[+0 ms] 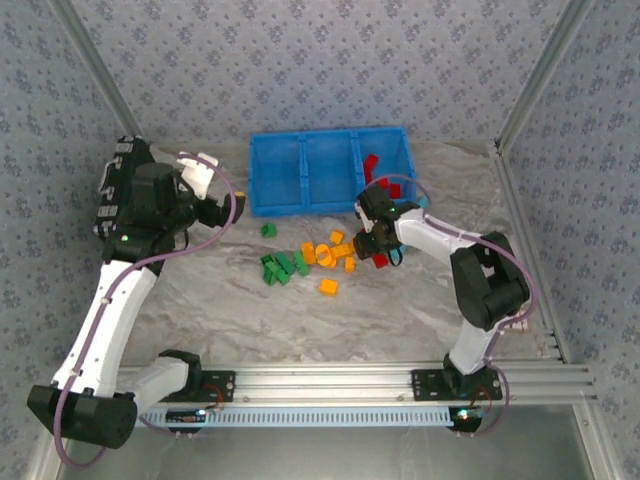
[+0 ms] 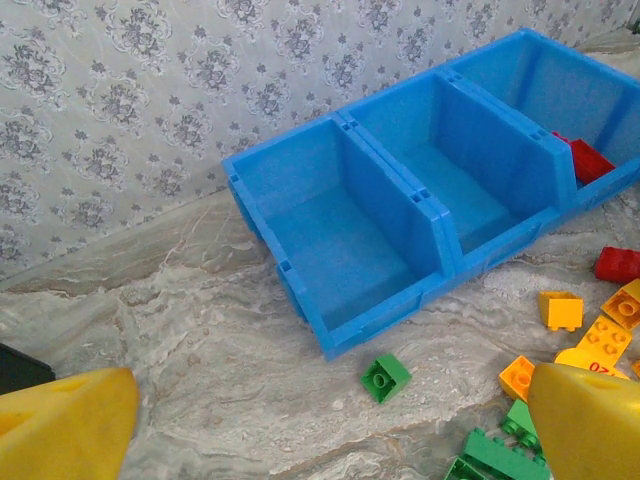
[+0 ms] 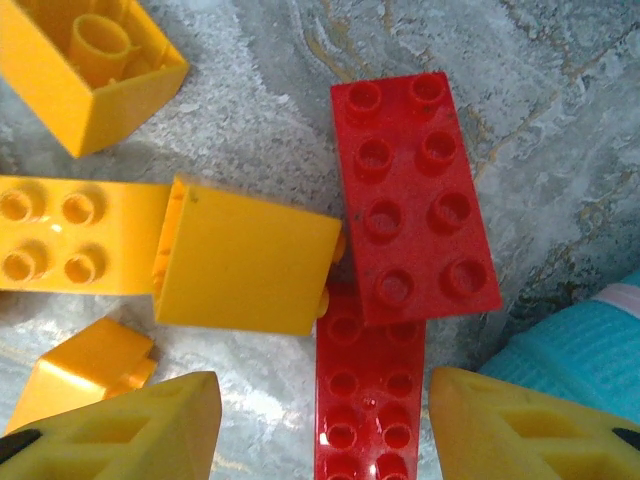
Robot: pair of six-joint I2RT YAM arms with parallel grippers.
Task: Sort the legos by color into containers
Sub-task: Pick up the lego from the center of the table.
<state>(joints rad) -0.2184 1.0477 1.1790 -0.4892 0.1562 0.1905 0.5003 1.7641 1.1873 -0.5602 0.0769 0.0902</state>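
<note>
Bright, even light leaves faint shadows on the bench (image 1: 400, 300), small glints on red legos (image 3: 370, 420), and a washed-out overhead view.

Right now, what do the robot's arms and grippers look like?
The left arm and right arm have white links, black joints and lilac cables alongside. The left gripper and right gripper carry wedge-shaped yellow fingertips.

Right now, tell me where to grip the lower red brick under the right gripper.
Take the lower red brick across its long sides, straight from above. It lies flat, studs up, lined up between the right gripper's open jaws. Grip its free end: the other red brick overlaps the far end.
</note>
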